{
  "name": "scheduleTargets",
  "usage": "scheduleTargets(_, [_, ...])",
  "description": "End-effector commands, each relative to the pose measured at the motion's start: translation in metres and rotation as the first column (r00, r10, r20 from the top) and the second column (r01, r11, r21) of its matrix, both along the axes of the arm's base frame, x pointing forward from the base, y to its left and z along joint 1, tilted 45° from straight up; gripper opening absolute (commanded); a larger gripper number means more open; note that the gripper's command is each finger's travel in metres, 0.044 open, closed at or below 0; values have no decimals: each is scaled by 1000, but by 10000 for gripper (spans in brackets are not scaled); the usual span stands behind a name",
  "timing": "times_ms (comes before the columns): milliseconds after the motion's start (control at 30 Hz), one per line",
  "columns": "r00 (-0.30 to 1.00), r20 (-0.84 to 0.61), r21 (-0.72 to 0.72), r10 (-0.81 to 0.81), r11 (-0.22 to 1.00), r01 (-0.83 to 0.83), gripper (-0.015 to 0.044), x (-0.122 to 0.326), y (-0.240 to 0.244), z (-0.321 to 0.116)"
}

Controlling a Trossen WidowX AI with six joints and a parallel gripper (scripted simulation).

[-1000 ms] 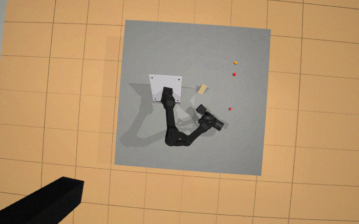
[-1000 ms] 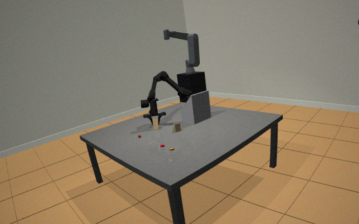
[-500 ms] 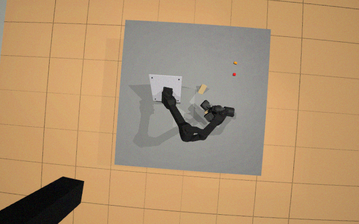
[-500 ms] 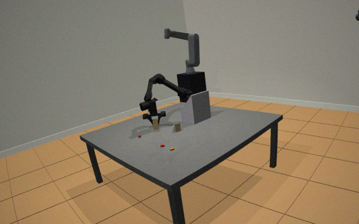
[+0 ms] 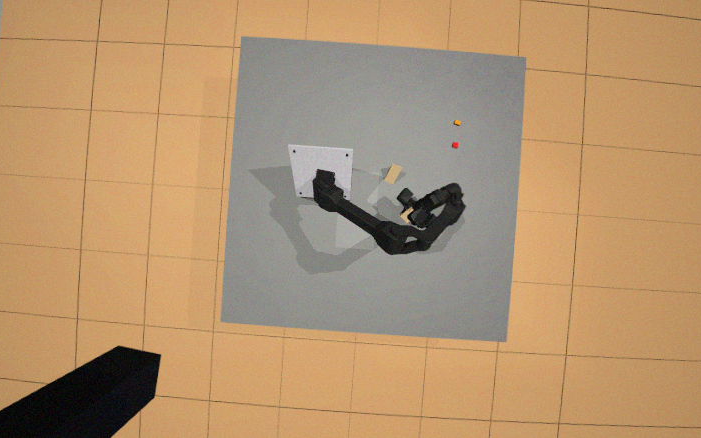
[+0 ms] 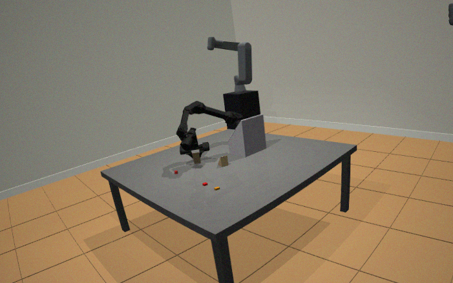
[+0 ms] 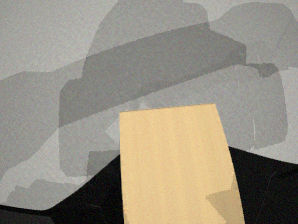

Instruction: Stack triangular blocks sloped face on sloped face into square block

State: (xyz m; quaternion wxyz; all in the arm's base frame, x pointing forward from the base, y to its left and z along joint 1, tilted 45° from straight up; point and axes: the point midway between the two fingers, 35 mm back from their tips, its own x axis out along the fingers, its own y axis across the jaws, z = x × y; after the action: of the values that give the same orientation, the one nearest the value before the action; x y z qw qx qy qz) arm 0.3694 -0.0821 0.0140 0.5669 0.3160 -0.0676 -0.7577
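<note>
My gripper [image 5: 407, 211] [image 6: 196, 152] [image 7: 168, 156] is shut on one tan triangular block [image 5: 406, 216] [image 6: 196, 158] [image 7: 172, 175]. In the wrist view a flat face of this block fills the space between the dark fingers. It appears to be held a little above the table; its sloped face cannot be made out. The other tan triangular block [image 5: 393, 174] [image 6: 223, 161] stands on the table apart from the gripper, between it and the pale mount. In the exterior view its triangular end shows on the left.
The grey table [image 5: 298, 87] [image 6: 284, 168] also bears a red piece [image 5: 455, 145] [image 6: 205, 183], an orange piece [image 5: 456, 122] [image 6: 216, 188] and another small red cube [image 6: 176, 172], which the arm hides from above. The pale mount [image 5: 320, 156] [image 6: 254, 137] stands behind the free block.
</note>
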Motion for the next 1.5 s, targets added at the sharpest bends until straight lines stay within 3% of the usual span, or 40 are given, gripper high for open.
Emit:
scheduleTargets(0, [999, -43, -83, -18, 996, 14, 0, 8, 7, -6])
scheduleTargets(67, [999, -44, -84, -18, 996, 14, 0, 8, 7, -6])
scheduleTargets(633, [1000, -22, -42, -14, 999, 13, 440, 4, 3, -3])
scheduleTargets(967, [1000, -23, -40, -10, 999, 9, 440, 4, 5, -1])
scheduleTargets(1200, [990, -40, 48, 138, 989, -136, 440, -12, 69, 66])
scheduleTargets(1467, [993, -19, 92, 115, 989, -113, 440, -12, 64, 62])
